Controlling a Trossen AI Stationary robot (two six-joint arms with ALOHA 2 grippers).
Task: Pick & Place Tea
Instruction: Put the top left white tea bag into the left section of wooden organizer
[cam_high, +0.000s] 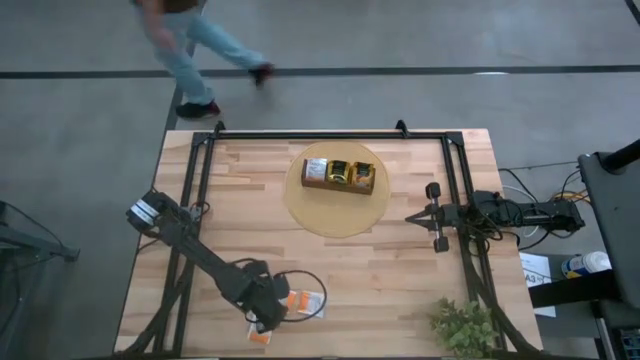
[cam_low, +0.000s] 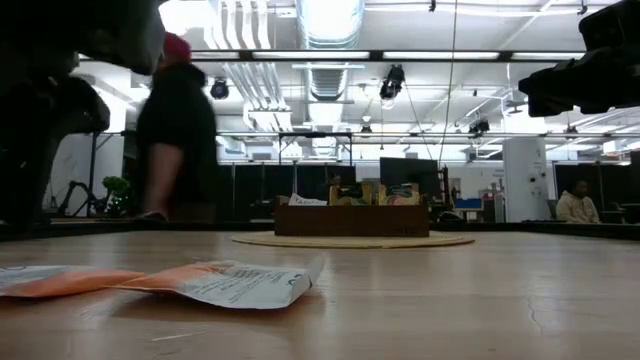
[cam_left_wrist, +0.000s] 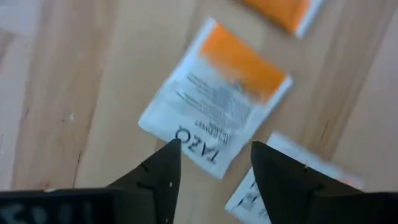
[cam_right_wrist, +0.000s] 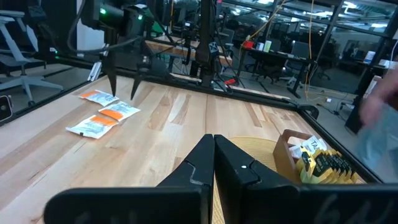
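My left gripper (cam_left_wrist: 214, 163) hangs open, empty, fingers straddling a white-and-orange tea packet (cam_left_wrist: 214, 106) far from the tray (cam_high: 339, 176), near the table's front edge. Right gripper (cam_right_wrist: 214, 152) shut, parked beside the tray.

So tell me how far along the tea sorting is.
Done: the wooden tray already holds several packets. In hand: nothing; the left hand hovers open over a white-and-orange packet. Left: three loose packets on the table. The right hand waits shut.
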